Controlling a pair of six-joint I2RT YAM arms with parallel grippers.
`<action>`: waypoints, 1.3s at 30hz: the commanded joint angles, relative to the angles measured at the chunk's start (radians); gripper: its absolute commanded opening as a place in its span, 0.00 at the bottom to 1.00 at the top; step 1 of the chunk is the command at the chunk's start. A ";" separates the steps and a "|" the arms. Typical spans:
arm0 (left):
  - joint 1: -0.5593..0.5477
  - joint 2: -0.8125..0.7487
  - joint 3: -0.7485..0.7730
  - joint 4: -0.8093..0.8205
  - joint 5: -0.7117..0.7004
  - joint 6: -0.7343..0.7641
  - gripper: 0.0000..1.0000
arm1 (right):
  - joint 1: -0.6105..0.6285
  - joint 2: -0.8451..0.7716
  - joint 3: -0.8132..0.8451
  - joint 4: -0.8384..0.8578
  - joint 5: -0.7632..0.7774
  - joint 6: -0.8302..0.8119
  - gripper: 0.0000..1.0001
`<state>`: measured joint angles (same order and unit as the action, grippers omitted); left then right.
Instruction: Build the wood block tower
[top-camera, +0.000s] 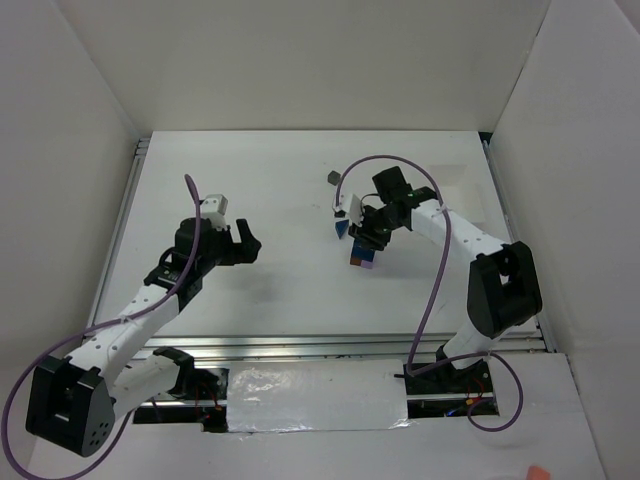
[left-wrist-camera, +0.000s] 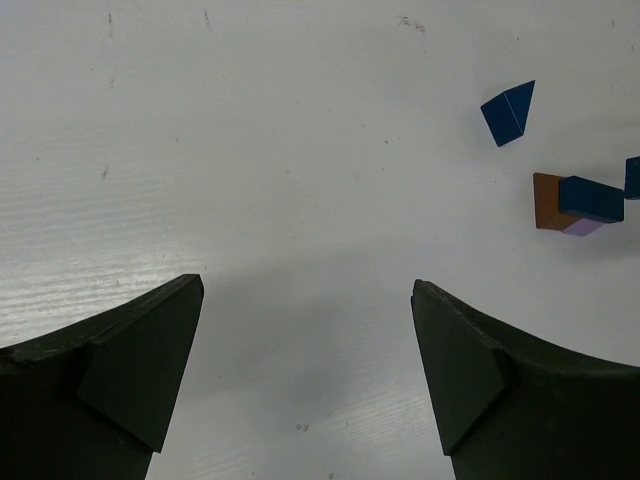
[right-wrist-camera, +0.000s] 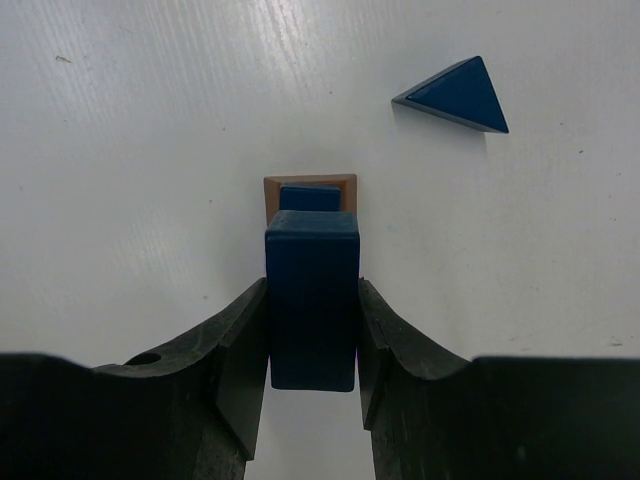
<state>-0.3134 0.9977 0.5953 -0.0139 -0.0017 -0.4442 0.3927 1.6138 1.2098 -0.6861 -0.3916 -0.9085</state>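
I'm driving a robotics lab cell; plain white panels (top-camera: 300, 60) box in the white surface (top-camera: 290, 190) at the top, left and right of the overhead frame; bare aluminium rails (top-camera: 300, 345) run along its lower edge and up its left side; the left arm (top-camera: 130, 330) and right arm (top-camera: 470, 240) are bolted at the bottom of the frame; purple cables (top-camera: 440, 290) loop loose along them; a crinkled white sheet (top-camera: 310, 395) lies between their bases; small painted wood blocks (left-wrist-camera: 508, 113) sit right of centre.

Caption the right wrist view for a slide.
Right gripper holds a blue block near the small stack; a blue wedge lies apart.
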 joint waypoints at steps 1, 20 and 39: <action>-0.007 0.004 0.031 0.060 0.009 0.022 0.99 | 0.008 -0.006 -0.023 0.026 -0.030 0.005 0.29; -0.021 0.056 0.052 0.074 0.008 0.025 0.99 | 0.000 0.035 -0.027 0.086 -0.015 0.046 0.30; -0.027 0.088 0.067 0.072 0.008 0.030 0.99 | -0.009 0.066 -0.039 0.118 -0.003 0.051 0.31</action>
<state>-0.3370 1.0721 0.6147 0.0154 -0.0013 -0.4419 0.3893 1.6718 1.1702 -0.6132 -0.3885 -0.8646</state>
